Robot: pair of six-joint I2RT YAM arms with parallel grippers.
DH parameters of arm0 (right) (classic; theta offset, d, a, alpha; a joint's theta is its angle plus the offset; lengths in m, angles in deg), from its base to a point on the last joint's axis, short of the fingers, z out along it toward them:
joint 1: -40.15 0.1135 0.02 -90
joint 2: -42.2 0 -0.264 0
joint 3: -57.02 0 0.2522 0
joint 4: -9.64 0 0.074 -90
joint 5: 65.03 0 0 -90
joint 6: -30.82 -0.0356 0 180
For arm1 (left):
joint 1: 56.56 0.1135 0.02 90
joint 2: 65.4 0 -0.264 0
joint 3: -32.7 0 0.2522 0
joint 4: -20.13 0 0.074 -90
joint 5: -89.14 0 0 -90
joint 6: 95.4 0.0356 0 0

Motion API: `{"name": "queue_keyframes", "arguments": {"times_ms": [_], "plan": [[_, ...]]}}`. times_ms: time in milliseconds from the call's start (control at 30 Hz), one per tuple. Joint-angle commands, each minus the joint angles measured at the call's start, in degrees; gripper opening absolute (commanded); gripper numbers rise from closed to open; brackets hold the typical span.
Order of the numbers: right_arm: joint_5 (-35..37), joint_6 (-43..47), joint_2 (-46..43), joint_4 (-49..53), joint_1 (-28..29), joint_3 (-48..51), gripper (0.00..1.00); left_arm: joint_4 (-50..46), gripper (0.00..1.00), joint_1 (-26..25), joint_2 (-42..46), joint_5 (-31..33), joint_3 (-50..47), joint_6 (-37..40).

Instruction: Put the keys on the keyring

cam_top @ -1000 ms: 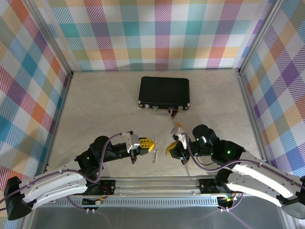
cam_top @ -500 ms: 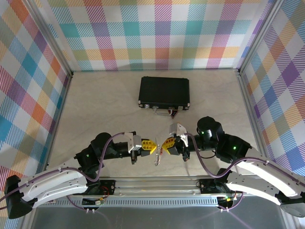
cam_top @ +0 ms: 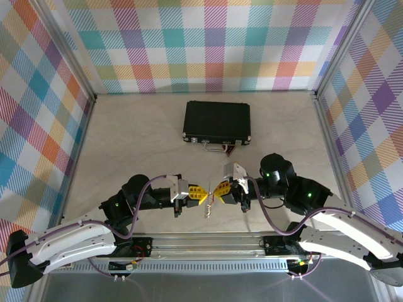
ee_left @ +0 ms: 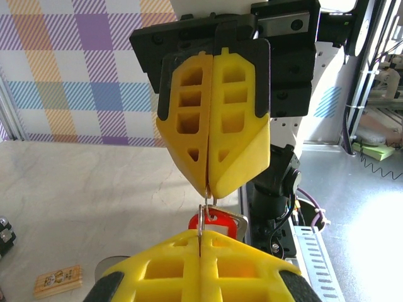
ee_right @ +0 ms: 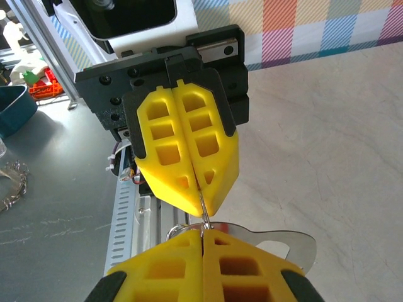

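**A:** Change: right claw [cam_top: 218, 190] has drawn in; its tips now meet left claw [cam_top: 199, 194].

**B:** Holdings?

**A:** Both clamped shut on thin wire ring [ee_left: 202, 212]. Red tag and flat silver piece sit just beyond the tips. Step, likely: threading. Next probably needs fine alignment, with neither grip slackened.

Clamps thin wire [ee_right: 203, 219] between shut yellow fingers of right gripper [ee_right: 203, 235]. Meets left gripper [ee_right: 201, 204] tip to tip, likewise shut on wire. Flat silver piece [ee_right: 288, 241] just beyond, table [ee_right: 327, 138] behind.
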Motion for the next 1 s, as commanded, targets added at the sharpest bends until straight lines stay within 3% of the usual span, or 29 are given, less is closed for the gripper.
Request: {"name": "queue_keyframes", "arguments": {"times_ms": [0, 967], "plan": [[-1.12, 0.62, -1.4, -1.89, 0.23, 0.15, 0.0, 1.42, 0.0, -0.39, 0.58, -1.06, 1.44, 0.63], [0.82, 1.34, -0.8, -1.58, 0.28, 0.69, 0.0, 1.9, 0.0, -0.43, 0.18, -2.2, 1.8, 0.02]]}}
